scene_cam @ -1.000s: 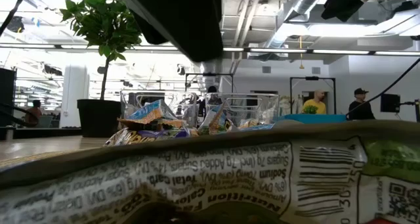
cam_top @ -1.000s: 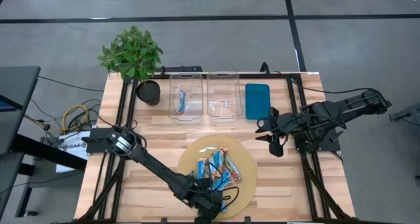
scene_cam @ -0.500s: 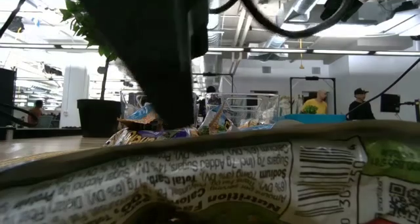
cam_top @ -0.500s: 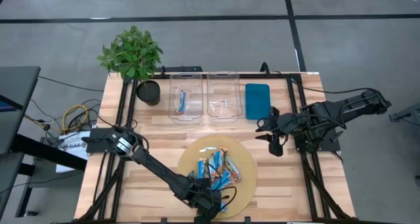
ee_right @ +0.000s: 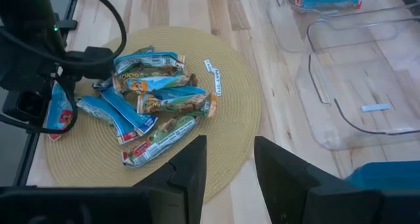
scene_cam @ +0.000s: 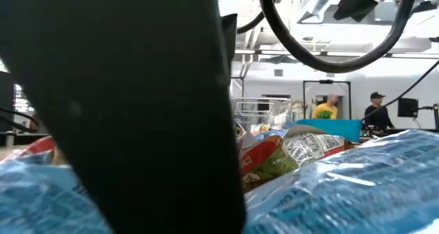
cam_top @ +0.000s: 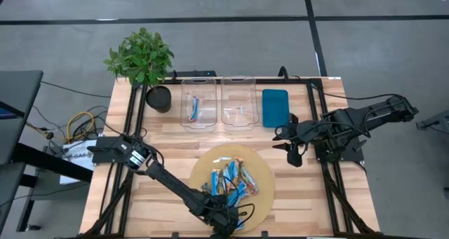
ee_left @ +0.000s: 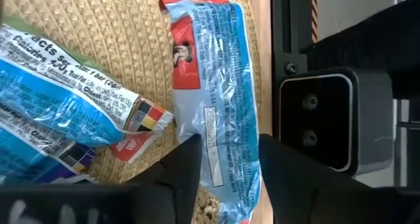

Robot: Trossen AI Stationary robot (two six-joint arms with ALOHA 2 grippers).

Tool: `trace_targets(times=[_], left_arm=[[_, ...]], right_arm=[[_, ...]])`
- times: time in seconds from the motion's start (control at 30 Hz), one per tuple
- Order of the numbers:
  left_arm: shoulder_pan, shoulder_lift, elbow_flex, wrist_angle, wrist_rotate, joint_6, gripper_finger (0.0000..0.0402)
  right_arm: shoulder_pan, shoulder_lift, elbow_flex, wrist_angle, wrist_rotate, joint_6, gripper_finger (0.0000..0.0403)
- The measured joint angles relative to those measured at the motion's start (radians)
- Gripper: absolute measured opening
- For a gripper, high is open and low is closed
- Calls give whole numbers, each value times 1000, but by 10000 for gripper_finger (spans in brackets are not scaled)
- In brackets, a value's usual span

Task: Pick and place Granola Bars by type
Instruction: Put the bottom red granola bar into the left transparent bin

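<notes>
Several granola bars (cam_top: 231,179), blue and orange-brown, lie heaped on a round woven mat (cam_top: 263,170). One blue bar (cam_top: 194,107) lies in the left clear bin (cam_top: 198,120). My left gripper (cam_top: 228,223) is at the mat's near edge, closing around a blue bar with a red end (ee_left: 213,73), which also shows in the right wrist view (ee_right: 58,112). In the low view this blue wrapper (scene_cam: 343,186) fills the foreground. My right gripper (cam_top: 291,153) waits open to the right of the mat. My left gripper straddles the blue bar across its width, near the end away from the red one (ee_left: 226,129). One finger (ee_left: 184,171) is at each long edge. The fingers come from above, pointing down. The bar lies flat on the mat, with one end reaching past the rim.
A second clear bin (cam_top: 238,102) and a teal tray (cam_top: 275,107) stand along the far side. A potted plant (cam_top: 144,57) is at the far left corner. The low camera's black box (ee_left: 315,119) sits just beyond the mat's near edge.
My left gripper has come down at the mat's near edge, right in front of the low camera, and now blocks much of that view. The wrapper lying before that camera has shifted: print showed before, blue film shows now.
</notes>
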Motion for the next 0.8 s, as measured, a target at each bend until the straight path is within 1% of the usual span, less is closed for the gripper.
trace_targets(times=[0.1,0.17,0.27,0.3,0.33,0.5,0.63,0.7,0.8], left_arm=[[0,0,0,-12,-2,-27,113],[-2,0,-1,-18,-4,-34,84],[-4,0,-2,-22,-13,-43,30],[-4,0,-2,-22,-12,-49,15],[-4,0,-2,-22,-12,-56,9],[-4,1,-3,-10,-4,-67,8],[-5,2,-4,12,26,-63,9],[-5,2,-4,12,41,-71,17],[0,2,-4,16,68,-76,43]], right_arm=[[0,0,0,3,0,0,118],[0,0,0,3,0,0,118],[0,0,0,2,0,0,118],[0,0,0,3,0,0,118],[0,0,0,2,0,0,118],[0,0,0,2,0,0,118],[0,0,0,2,0,0,118],[0,0,0,2,0,0,118],[0,0,0,2,0,0,118]])
